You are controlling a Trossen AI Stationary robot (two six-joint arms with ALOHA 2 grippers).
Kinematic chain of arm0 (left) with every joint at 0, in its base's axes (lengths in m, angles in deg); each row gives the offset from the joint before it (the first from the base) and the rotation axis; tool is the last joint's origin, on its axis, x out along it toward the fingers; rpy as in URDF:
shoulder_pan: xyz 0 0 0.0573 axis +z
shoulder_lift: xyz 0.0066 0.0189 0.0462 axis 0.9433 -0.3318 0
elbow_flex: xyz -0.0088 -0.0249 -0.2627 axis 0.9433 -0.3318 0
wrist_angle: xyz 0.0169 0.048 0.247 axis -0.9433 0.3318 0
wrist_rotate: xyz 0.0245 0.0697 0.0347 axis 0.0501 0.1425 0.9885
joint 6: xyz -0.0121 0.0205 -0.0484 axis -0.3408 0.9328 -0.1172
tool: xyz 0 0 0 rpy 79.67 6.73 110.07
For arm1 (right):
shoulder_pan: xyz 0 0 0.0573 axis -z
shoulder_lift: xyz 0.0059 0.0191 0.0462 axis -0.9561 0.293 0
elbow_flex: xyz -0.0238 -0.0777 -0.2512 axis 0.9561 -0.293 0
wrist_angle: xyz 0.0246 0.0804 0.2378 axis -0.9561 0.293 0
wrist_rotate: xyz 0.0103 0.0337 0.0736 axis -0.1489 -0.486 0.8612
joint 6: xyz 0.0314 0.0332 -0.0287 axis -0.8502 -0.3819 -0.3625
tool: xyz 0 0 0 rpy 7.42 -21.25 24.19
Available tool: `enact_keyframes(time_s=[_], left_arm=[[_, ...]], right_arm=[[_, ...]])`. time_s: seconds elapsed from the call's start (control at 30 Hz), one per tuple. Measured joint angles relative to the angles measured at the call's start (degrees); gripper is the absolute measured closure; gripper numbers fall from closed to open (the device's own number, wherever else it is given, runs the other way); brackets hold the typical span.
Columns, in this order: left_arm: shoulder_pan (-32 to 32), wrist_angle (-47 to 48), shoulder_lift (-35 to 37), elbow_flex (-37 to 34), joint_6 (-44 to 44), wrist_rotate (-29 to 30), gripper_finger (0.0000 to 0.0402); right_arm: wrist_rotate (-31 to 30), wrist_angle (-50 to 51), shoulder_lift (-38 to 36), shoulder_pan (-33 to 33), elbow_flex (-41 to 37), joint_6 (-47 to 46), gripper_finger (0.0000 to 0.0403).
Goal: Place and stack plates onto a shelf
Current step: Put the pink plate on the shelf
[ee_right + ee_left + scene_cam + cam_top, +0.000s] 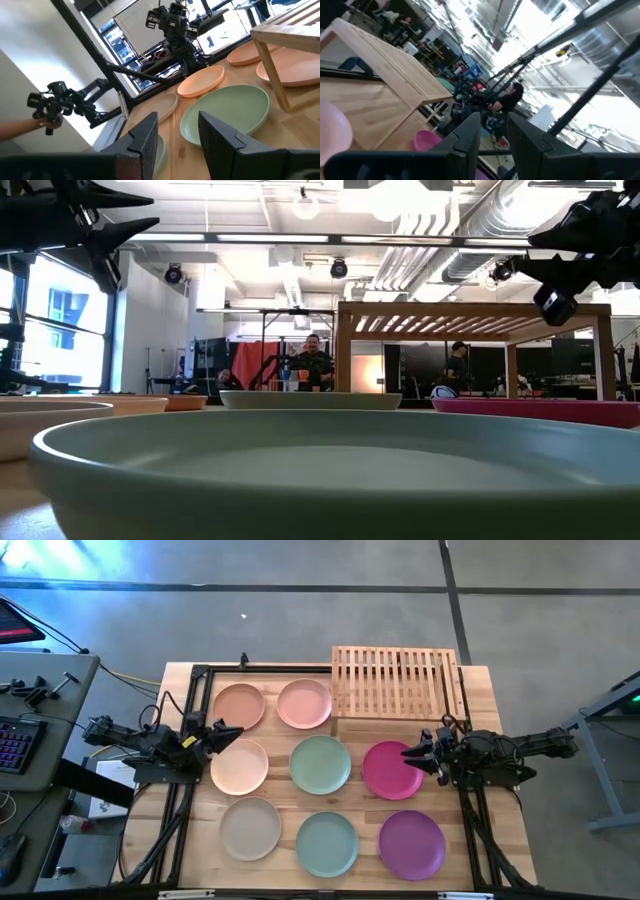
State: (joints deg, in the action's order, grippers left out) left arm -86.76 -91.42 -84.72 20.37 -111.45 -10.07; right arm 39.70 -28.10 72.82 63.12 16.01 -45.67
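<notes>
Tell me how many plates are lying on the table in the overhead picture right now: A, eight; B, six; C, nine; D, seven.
A: the overhead view shows eight plates on the table, two in the back row beside the empty shelf and three in each of the other two rows, from the peach plate to the purple plate.
</notes>
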Motion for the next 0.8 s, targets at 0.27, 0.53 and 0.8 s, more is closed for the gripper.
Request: enact_keyframes(time_s=[0.27,0.53,0.8], left_arm=[[0.0,-1.27,0.0,0.0,0.43,6.73,0.0316],[0.0,-8.71,0.0,1.16,3.83,7.68,0.0316],[0.0,-8.61,-3.72,9.71,10.65,7.98,0.0316]], right_arm=[[-0.76,-4.39,0.01,0.0,0.1,-0.04,0.0279],[-0.92,-19.54,0.01,0.0,0.21,1.87,0.0279],[-1.43,-17.55,1.04,0.0,7.35,6.2,0.0279]])
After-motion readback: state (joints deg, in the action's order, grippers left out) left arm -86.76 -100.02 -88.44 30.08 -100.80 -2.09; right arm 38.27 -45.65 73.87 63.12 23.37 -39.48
